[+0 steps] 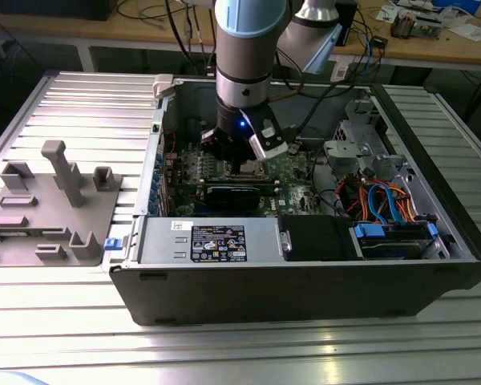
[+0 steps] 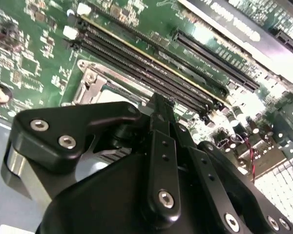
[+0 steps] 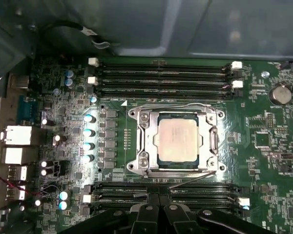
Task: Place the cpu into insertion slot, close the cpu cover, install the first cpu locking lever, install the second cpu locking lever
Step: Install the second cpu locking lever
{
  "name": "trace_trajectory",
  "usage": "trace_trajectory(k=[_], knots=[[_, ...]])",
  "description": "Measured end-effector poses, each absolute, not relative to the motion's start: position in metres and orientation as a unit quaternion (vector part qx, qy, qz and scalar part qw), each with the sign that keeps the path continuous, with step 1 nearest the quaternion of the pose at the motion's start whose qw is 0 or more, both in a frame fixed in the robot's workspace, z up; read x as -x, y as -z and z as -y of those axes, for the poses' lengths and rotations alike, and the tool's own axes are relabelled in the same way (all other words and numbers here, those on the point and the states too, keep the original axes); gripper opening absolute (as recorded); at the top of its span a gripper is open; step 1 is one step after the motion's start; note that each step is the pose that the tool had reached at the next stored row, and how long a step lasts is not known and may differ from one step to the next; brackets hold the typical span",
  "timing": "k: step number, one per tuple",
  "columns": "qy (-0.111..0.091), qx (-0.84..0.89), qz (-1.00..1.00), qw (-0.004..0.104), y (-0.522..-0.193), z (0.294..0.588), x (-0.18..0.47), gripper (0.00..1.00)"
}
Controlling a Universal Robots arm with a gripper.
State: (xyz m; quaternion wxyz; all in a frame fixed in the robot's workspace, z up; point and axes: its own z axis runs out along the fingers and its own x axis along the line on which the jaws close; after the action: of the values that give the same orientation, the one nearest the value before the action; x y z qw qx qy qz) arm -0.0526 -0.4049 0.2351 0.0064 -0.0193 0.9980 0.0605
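Note:
In the first wrist view the cpu (image 3: 177,139), a silvery-grey square, lies flat in the insertion slot (image 3: 135,166) on the green motherboard. The cpu cover (image 3: 145,139) lies down around it as a silver frame. One thin wire lever (image 3: 185,105) runs along the socket side away from my gripper. A second lever (image 3: 195,182) angles out along the side nearest it. My gripper (image 3: 159,199) is shut, its fingertips just beside that nearer lever with nothing seen between them. In the second wrist view the fingers (image 2: 161,122) stand over a socket corner (image 2: 90,80). In the exterior view the gripper (image 1: 242,163) reaches down into the open case.
Long black memory slots (image 3: 161,73) flank the socket on both sides. A black card (image 1: 239,192) sits close to the gripper. The case walls (image 1: 305,281), a drive cage with orange and blue cables (image 1: 385,204), and a grey fixture plate (image 1: 52,208) surround the work area.

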Motion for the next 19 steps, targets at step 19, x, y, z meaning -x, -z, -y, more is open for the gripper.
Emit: trace_trajectory(k=[19], knots=[[-0.094,0.026,-0.995,-0.001,-0.224,0.421,0.056,0.11]])
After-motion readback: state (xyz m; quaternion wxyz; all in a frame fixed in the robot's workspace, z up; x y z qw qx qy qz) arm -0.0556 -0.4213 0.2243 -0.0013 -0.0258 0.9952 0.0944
